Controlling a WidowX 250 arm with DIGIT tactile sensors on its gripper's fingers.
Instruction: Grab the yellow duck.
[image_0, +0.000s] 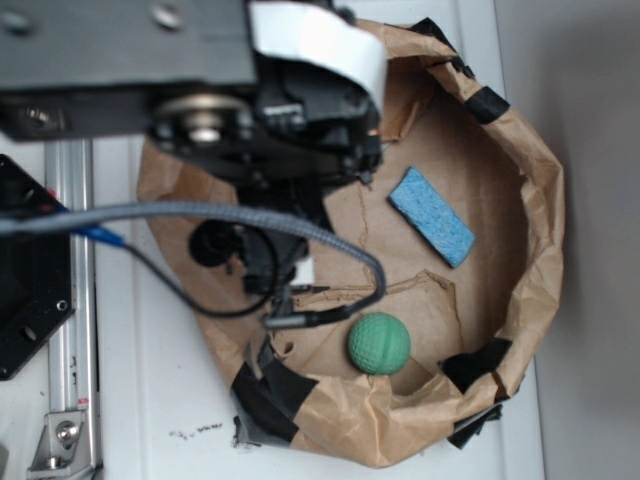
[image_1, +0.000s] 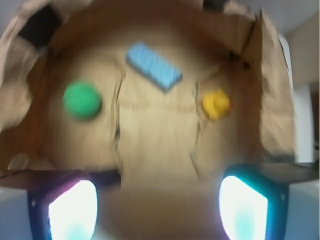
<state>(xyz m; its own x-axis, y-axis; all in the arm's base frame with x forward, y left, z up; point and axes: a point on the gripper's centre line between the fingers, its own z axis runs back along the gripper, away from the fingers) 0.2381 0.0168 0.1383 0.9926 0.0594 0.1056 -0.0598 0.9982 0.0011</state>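
The pincer (image_1: 157, 210) is seen held wide apart in the wrist view, with nothing gripped between its two fingertips (image_1: 245, 210). The arm (image_0: 250, 110) is extended overhead, its cable looped beneath.

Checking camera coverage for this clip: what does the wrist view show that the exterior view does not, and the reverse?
Only the wrist view shows the yellow duck, lying right of the sponge, and the tool's two fingers, spread apart with nothing between them. Only the exterior view shows the robot arm, its grey cable and the metal rail. Both show the blue sponge, the green ball and the brown paper enclosure.
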